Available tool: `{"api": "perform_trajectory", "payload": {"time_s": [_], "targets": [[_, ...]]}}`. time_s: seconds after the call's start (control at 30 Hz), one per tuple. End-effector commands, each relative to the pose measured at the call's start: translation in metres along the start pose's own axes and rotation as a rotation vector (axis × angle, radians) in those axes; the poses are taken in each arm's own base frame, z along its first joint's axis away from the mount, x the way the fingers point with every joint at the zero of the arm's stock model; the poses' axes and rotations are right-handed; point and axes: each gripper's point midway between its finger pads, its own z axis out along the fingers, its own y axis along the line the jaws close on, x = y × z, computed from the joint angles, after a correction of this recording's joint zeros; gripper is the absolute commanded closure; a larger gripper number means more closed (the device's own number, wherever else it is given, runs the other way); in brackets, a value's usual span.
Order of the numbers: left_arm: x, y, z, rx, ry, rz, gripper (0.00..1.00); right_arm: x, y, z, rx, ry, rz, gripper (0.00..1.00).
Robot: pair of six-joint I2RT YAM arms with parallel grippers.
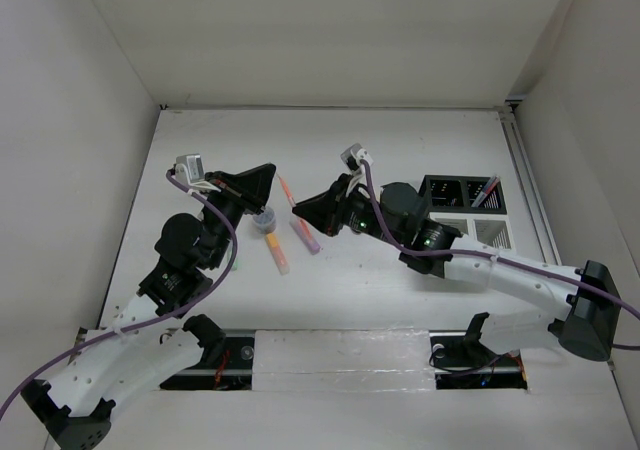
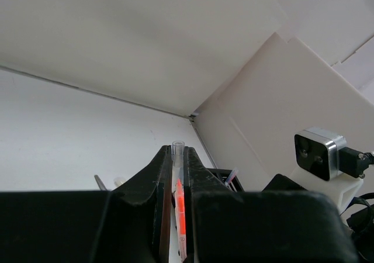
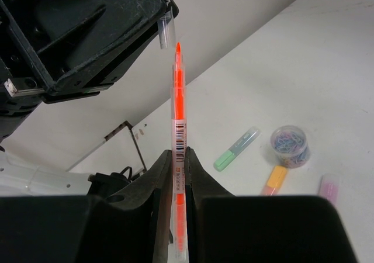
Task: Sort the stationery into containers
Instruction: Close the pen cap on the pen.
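My right gripper (image 3: 179,158) is shut on a thin red pen (image 3: 177,99), gripped at its barcoded middle, bare tip pointing up. My left gripper (image 2: 174,158) is shut on the pen's clear cap (image 2: 178,149). In the right wrist view the cap (image 3: 164,17) sits just up and left of the tip, apart from it. In the top view both grippers meet over mid-table, left (image 1: 268,175) and right (image 1: 303,210), with the pen (image 1: 287,190) between them. The organizer (image 1: 465,210) stands at the right with a pen (image 1: 487,192) in a black compartment.
On the table under the grippers lie an orange marker (image 1: 279,255), a purple marker (image 1: 305,235) and a clear tub of paper clips (image 1: 265,220). A green marker (image 3: 236,149) lies beside the tub (image 3: 290,145). White walls enclose the table.
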Motion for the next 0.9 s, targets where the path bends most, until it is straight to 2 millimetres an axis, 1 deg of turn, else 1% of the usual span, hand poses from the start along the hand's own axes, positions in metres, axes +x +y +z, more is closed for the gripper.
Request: {"api": "perform_trajectory", "payload": {"time_s": [0.0, 0.1, 0.2, 0.23, 0.33, 0.37, 0.4, 0.47, 0.53, 0.6, 0.67, 0.77, 0.87], "targets": [[-0.016, -0.014, 0.000, 0.043, -0.050, -0.017, 1.00, -0.035, 0.026, -0.002, -0.076, -0.080, -0.022, 1.00], [-0.018, -0.015, 0.000, 0.049, -0.057, -0.020, 1.00, -0.038, 0.028, -0.002, -0.082, -0.091, -0.023, 1.00], [-0.015, -0.014, 0.002, 0.043, -0.050, -0.017, 1.00, -0.036, 0.032, -0.003, -0.103, -0.080, -0.015, 1.00], [-0.015, -0.014, 0.002, 0.043, -0.050, -0.017, 1.00, -0.033, 0.030, -0.001, -0.099, -0.072, -0.014, 1.00], [-0.017, -0.015, 0.002, 0.049, -0.057, -0.020, 1.00, -0.033, 0.030, -0.001, -0.099, -0.072, -0.014, 1.00], [-0.017, -0.015, 0.002, 0.049, -0.057, -0.020, 1.00, -0.037, 0.032, -0.001, -0.103, -0.080, -0.015, 1.00], [-0.017, -0.015, 0.002, 0.049, -0.057, -0.020, 1.00, -0.033, 0.030, 0.002, -0.099, -0.072, -0.014, 1.00], [-0.017, -0.015, 0.002, 0.049, -0.057, -0.020, 1.00, -0.034, 0.033, 0.001, -0.114, -0.075, -0.016, 1.00], [-0.018, -0.014, 0.002, 0.040, -0.063, -0.020, 1.00, -0.031, 0.031, 0.004, -0.110, -0.066, -0.006, 1.00], [-0.022, -0.014, 0.001, 0.038, -0.076, -0.024, 1.00, -0.021, 0.024, 0.003, -0.088, -0.050, -0.002, 1.00], [-0.025, -0.013, 0.001, 0.034, -0.089, -0.027, 1.00, -0.020, 0.022, 0.004, -0.079, -0.056, 0.007, 1.00], [-0.028, -0.015, -0.001, 0.040, -0.096, -0.030, 1.00, -0.012, 0.018, 0.003, -0.074, -0.045, 0.018, 1.00], [-0.028, -0.015, -0.001, 0.042, -0.096, -0.036, 1.00, -0.014, 0.019, 0.003, -0.078, -0.053, 0.017, 1.00]]}}
